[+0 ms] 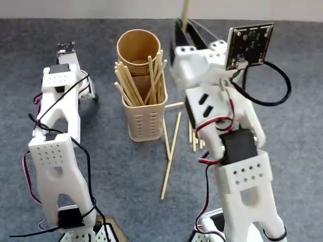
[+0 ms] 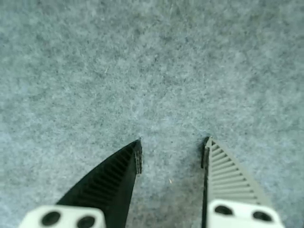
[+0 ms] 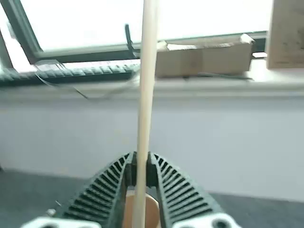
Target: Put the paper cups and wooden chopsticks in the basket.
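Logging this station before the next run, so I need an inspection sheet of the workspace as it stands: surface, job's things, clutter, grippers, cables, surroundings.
Surface: grey carpet-like mat; no spills seen.
Job's things: basket upright, holding stacked paper cups and bundled chopsticks; loose chopsticks lie on the mat beside it.
Clutter: brown flat piece at the near edge, unidentifiable.
Grippers: left gripper open over bare mat; right gripper shut on a single chopstick, held off the table.
Cables: thin wires along both arms; black cable loop by the right arm's camera board.
Surroundings: window, cardboard box on the sill, white wall.
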